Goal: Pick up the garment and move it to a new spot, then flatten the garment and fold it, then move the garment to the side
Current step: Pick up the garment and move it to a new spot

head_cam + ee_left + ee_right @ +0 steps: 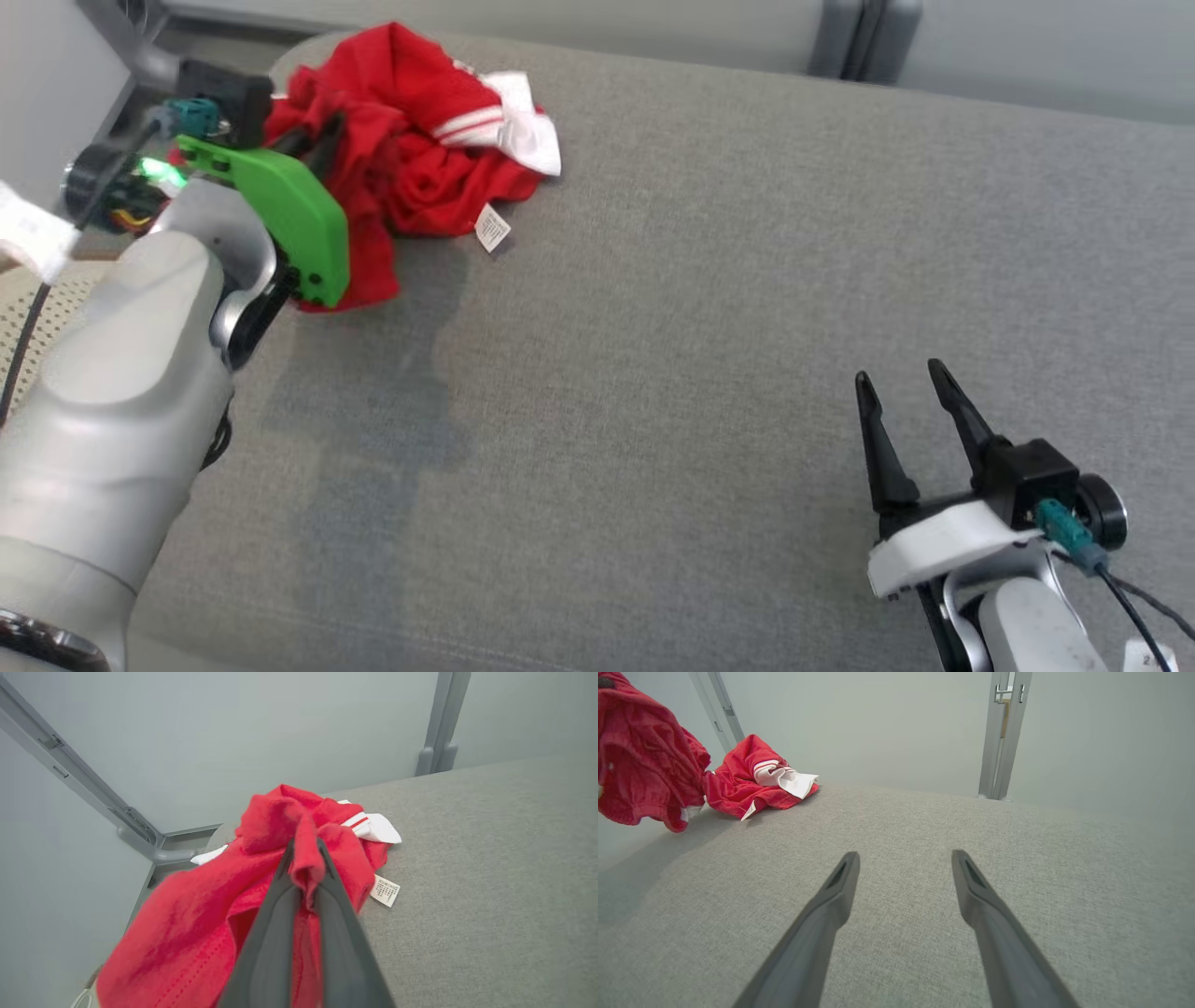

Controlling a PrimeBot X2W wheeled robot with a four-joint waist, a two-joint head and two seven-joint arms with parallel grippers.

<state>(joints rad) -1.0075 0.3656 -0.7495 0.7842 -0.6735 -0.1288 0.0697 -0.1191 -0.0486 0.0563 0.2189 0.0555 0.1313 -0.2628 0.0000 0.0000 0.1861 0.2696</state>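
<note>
The centre and right of the grey cushion [672,355] are left open; the upper left is blocked by the red garment [411,140].

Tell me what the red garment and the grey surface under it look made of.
The garment: soft matte knit, likely jersey; it crumples into loose folds, with stitch rows showing. The surface: grey woven upholstery-like cloth, matte, fine flecked weave.

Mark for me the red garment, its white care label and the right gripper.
red garment [420,177]: head view, crumpled red middle.
care label [492,228]: head view, centre of the white tag.
right gripper [897,373]: head view, midway between its open fingertips.
</note>
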